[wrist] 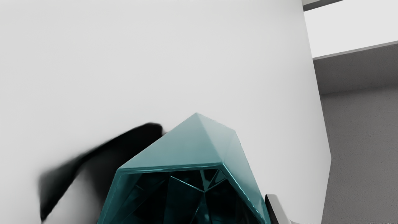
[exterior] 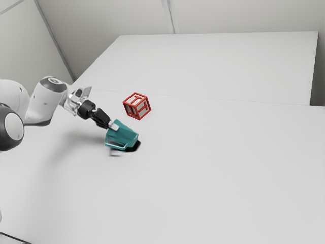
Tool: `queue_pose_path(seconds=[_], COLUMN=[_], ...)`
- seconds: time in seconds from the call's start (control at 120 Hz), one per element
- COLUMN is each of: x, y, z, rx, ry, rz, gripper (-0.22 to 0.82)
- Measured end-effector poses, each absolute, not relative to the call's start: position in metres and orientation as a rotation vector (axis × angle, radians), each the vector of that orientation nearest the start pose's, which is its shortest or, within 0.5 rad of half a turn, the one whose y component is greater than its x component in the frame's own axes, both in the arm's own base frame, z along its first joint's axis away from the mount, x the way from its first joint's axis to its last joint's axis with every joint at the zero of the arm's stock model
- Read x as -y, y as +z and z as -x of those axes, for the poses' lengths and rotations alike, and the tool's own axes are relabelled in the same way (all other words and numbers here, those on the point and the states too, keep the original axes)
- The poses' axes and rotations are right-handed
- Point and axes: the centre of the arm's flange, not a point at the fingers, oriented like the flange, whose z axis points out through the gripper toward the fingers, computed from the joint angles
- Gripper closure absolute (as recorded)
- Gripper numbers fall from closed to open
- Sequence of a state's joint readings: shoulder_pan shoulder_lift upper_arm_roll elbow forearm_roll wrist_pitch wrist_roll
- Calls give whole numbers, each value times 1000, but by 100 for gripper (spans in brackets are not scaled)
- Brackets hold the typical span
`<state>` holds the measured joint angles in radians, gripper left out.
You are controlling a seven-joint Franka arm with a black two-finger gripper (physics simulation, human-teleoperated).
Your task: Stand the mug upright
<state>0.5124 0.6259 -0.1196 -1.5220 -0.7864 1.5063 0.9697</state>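
White counter (exterior: 218, 168), robot arm (exterior: 46, 101) reaching in from the exterior view's left, black end effector (exterior: 112, 125) at a teal mug (exterior: 124, 135), holding it, mug tilted above its shadow (exterior: 134, 147), red-edged block (exterior: 137, 106) nearby.

Two small things, of two kinds, are counted: one mug (exterior: 123, 133) and one block (exterior: 136, 106) can be seen.

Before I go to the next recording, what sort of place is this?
Probably a simulated robotics lab or test room: plain pale walls, a broad white table and a robot arm reaching over it.
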Motion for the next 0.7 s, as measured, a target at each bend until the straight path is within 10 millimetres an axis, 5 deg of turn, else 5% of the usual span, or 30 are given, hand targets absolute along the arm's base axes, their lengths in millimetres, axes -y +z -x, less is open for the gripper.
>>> queue_pose_path(seconds=[0.325,0.5,0.7], x=[-98,-54,-16], y=[378,401,404], z=[-614,-603,-589], rx=[693,869,885], ry=[27,36,41], rz=[-2482,-2745,-2914], gripper=[78,78,78])
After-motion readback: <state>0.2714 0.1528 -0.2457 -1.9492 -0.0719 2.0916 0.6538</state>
